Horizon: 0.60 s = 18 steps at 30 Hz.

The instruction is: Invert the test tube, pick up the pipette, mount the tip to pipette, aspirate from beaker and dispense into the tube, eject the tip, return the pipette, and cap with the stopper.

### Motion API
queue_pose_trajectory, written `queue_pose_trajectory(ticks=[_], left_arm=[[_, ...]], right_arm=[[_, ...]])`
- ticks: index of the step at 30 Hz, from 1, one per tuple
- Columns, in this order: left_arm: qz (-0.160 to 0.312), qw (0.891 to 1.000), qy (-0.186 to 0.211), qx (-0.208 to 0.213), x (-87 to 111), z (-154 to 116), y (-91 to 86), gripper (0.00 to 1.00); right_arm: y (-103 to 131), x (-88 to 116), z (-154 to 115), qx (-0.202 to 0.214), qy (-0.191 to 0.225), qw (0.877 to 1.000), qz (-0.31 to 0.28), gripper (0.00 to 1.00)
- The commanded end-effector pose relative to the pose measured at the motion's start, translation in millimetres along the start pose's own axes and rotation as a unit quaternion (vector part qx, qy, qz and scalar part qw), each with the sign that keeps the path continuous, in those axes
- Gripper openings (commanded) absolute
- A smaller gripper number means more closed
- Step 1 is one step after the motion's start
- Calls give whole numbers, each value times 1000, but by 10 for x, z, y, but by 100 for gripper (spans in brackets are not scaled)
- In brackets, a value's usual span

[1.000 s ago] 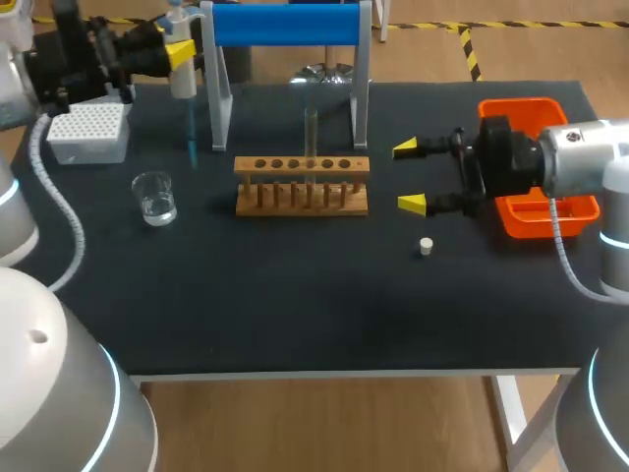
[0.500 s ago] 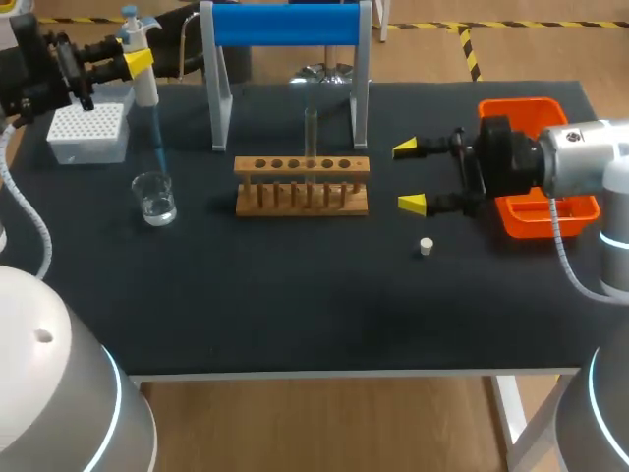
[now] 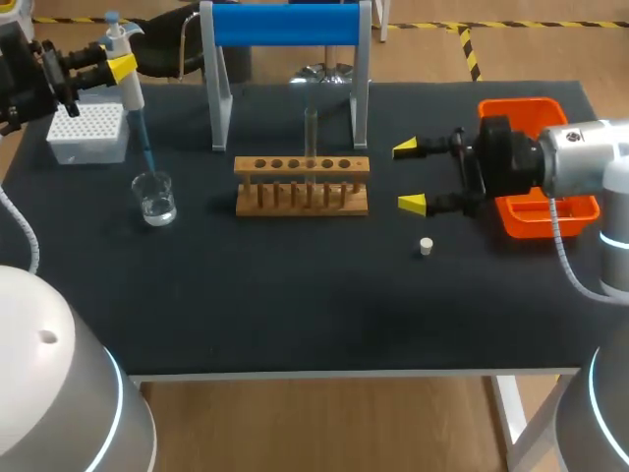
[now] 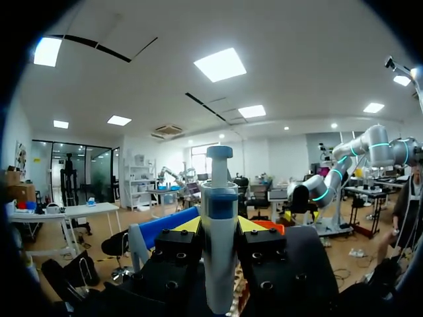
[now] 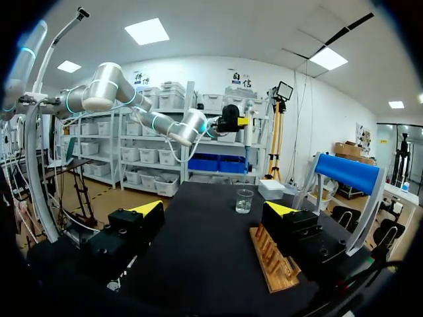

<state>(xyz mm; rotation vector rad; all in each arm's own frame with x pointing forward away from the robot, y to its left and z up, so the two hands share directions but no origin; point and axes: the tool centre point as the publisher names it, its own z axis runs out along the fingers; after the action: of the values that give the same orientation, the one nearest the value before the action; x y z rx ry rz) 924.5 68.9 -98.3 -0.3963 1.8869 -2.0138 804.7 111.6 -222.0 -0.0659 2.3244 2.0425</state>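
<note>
From above, the wooden rack (image 3: 302, 184) stands mid-table with the test tube (image 3: 311, 128) upright in one of its holes. Far to the rack's left, the left gripper (image 3: 113, 67) is clamped on the pipette (image 3: 126, 84). The blue tip (image 3: 143, 149) slants down to the mouth of the beaker (image 3: 155, 197); whether it is inside cannot be told. The tip box (image 3: 88, 133) lies behind the beaker. To the rack's right, the right gripper (image 3: 408, 177) hovers spread wide with nothing in it. The stopper (image 3: 426, 246) lies near the rack's right front corner, and the orange tray (image 3: 521, 110) is further right.

In the left wrist view, both fingers press the pipette's body from two sides.

In the right wrist view, the fingers stand well apart. The rack is just ahead, and the beaker is beyond it under the pipette.
</note>
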Motion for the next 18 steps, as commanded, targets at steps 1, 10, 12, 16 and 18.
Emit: queue_pose_trajectory(ticks=[1,10,12,16,18], left_arm=[[0,1000,2,1,-17,-4,4,0],[-8,1000,3,-8,-3,7,17,0],[-8,1000,3,-8,-3,7,17,0],[-8,1000,3,-8,-3,7,17,0],[-8,1000,3,-8,-3,7,17,0]], right_arm=[[7,3,-11,1,0,1000,0,100],[7,3,-11,1,0,1000,0,100],[7,3,-11,1,0,1000,0,100],[7,3,-11,1,0,1000,0,100],[7,3,-11,1,0,1000,0,100]])
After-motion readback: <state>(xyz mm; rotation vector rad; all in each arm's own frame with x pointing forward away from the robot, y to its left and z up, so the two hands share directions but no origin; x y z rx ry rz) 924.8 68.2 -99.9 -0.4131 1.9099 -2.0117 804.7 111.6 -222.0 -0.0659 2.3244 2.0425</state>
